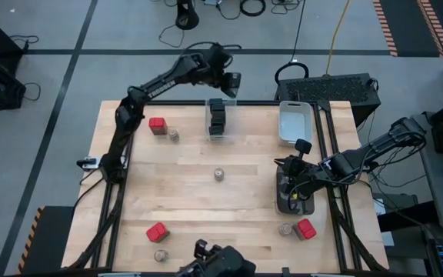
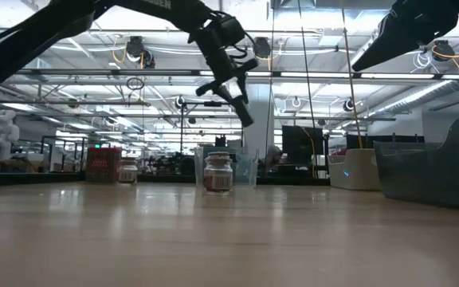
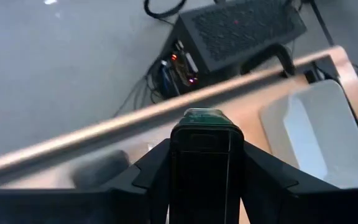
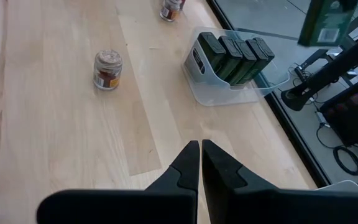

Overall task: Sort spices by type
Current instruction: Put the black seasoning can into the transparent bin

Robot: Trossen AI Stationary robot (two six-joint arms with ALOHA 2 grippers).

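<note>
My left gripper point(image 1: 231, 83) is raised over the table's far edge, just beyond the clear bin point(image 1: 218, 119), and is shut on a dark tin point(image 3: 205, 162) with a green end. The same tin point(image 4: 327, 22) shows in the right wrist view. The clear bin holds several dark tins point(image 4: 232, 56) standing in a row. Red tins point(image 1: 157, 125) point(image 1: 157, 231) point(image 1: 305, 228) and small jars point(image 1: 174, 136) point(image 1: 219, 175) point(image 1: 285, 229) stand on the tabletop. My right gripper point(image 4: 201, 146) waits shut and empty above the dark bin point(image 1: 292, 201) at the right. My left gripper pinches the dark tin by its two long sides point(image 3: 174, 168) between its two fingers, which lie along the tin. The tin's green end point(image 3: 204, 115) sticks out past the fingertips. The gripper slants down toward the far edge, and the tin is lifted clear of the table and the bin.
A white bin point(image 1: 294, 121) stands at the far right, next to the clear bin. One more jar point(image 1: 161, 255) sits by the near edge. The table's middle around the centre jar point(image 2: 217, 171) is bare wood. A black case point(image 1: 329, 88) lies beyond the far edge.
</note>
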